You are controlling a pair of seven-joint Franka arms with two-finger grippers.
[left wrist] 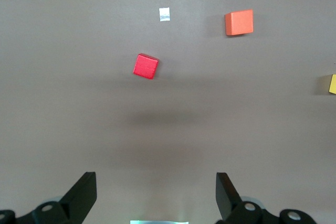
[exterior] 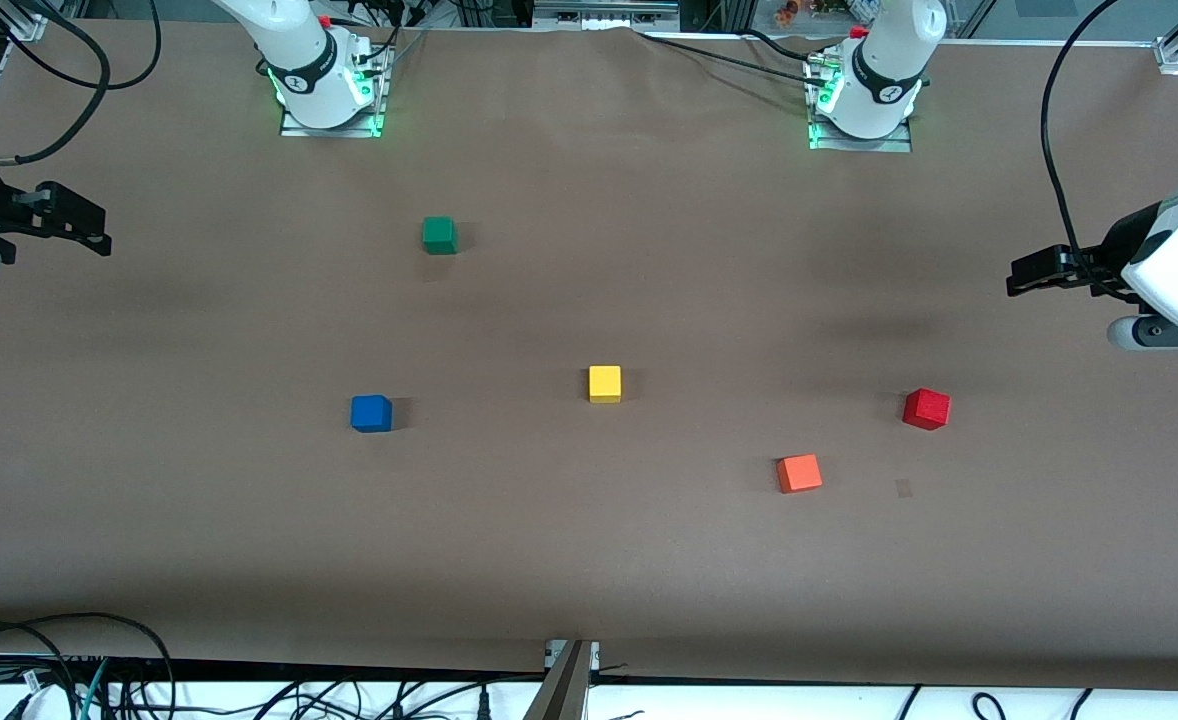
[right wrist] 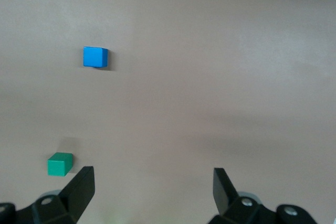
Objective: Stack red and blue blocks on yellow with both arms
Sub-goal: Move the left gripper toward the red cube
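Observation:
The yellow cube (exterior: 605, 384) sits mid-table. The blue cube (exterior: 371, 413) lies beside it toward the right arm's end, and also shows in the right wrist view (right wrist: 95, 57). The red cube (exterior: 926, 409) lies toward the left arm's end, and also shows in the left wrist view (left wrist: 145, 66). My left gripper (exterior: 1017, 280) hangs in the air at the left arm's end of the table, open and empty (left wrist: 156, 192). My right gripper (exterior: 101, 235) hangs at the right arm's end, open and empty (right wrist: 153, 190). The yellow cube's edge shows in the left wrist view (left wrist: 333, 84).
An orange cube (exterior: 799, 473) lies between yellow and red, nearer the front camera, and shows in the left wrist view (left wrist: 239, 22). A green cube (exterior: 439, 235) sits nearer the robots' bases, seen in the right wrist view (right wrist: 60, 164). A small pale tag (left wrist: 164, 14) lies near the red cube.

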